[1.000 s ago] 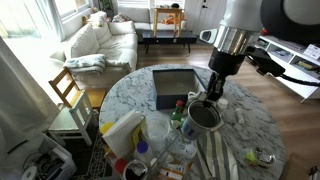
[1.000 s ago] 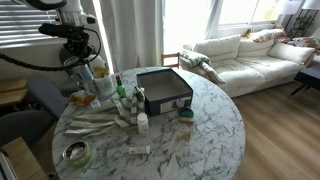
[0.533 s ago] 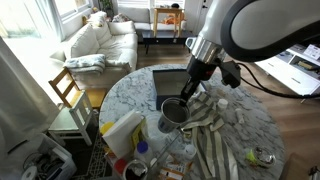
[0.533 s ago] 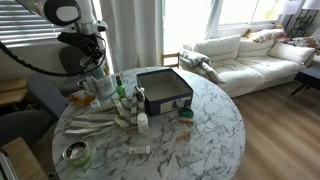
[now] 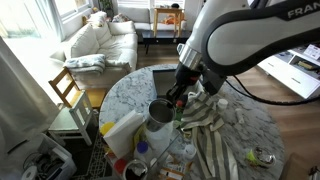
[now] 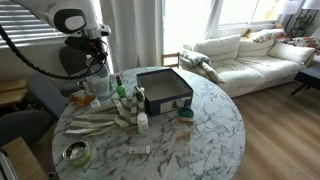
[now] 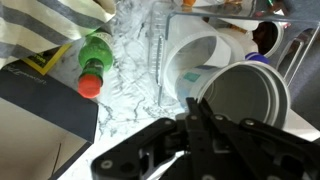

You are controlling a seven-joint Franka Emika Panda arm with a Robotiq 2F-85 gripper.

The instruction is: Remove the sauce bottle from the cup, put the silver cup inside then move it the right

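Exterior view: gripper [image 5: 172, 100] holds the silver cup [image 5: 160, 110] by its rim, over the table [image 5: 240, 125].

Exterior view, opposite side: gripper [image 6: 99, 72] is raised above the clutter, and the held cup is not clearly visible.

Wrist view: fingers [image 7: 200, 118] are pinched narrow on the silver cup's [image 7: 250, 100] near wall. The white cup [image 7: 190, 50] stands just beyond. The bottle [image 7: 95, 55] stands upright on the marble, apart.

Assessment: the silver cup is likely light, rigid and slippery. The rim pinch should do if it is kept level.
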